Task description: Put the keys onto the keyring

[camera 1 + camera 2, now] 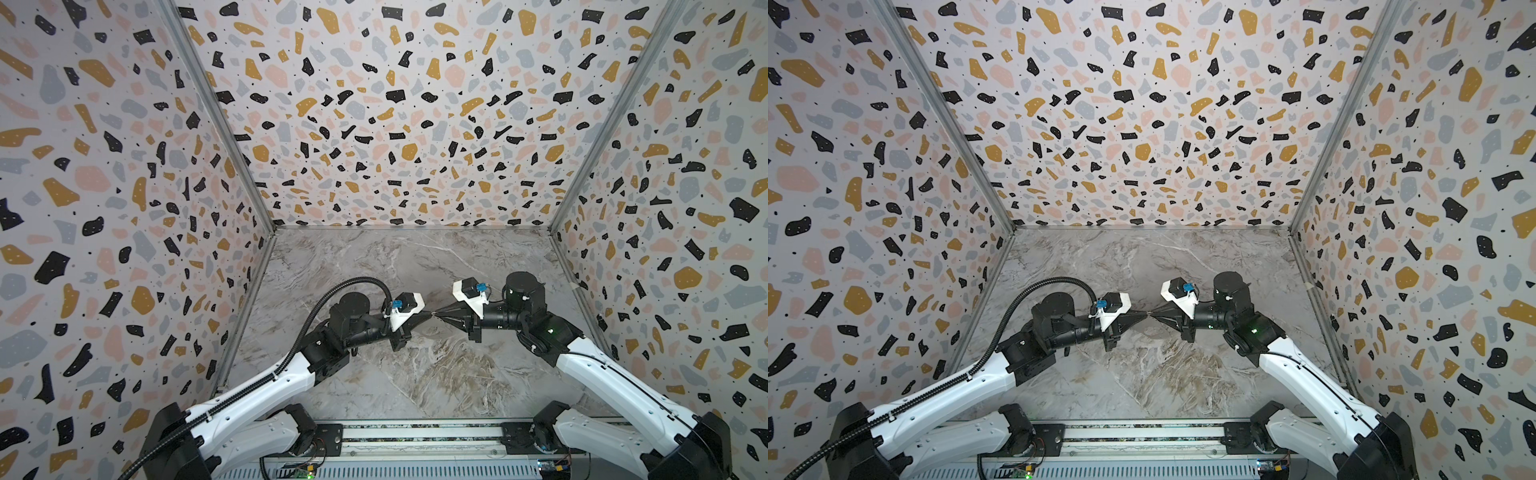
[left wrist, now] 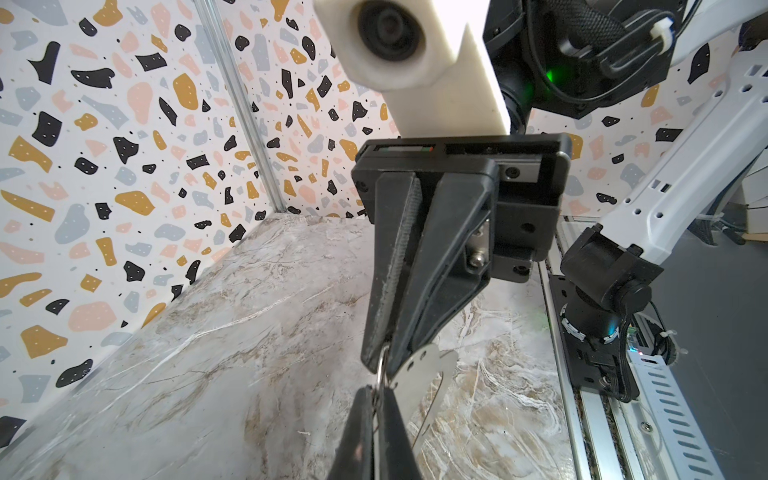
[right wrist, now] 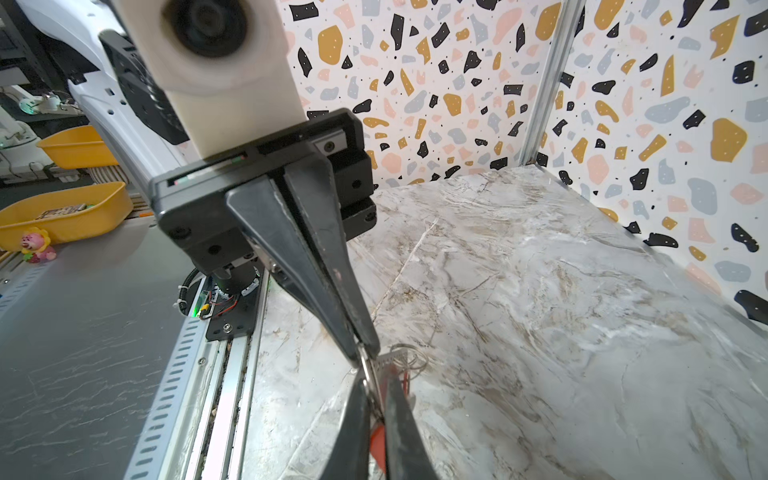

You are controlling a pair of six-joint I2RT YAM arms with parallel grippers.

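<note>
Two grippers tip to tip above marble table. Left gripper clenched shut; right gripper pinching one red-tagged key between its fingers. One thin wire ring bridging both tips, one flat grey keyring just beside them.

Above the middle of the table, the left gripper reaches in from the left and the right gripper from the right, meeting tip to tip. The keyring hangs just beside those tips. A key sits pinched between the right gripper's fingers.
</note>
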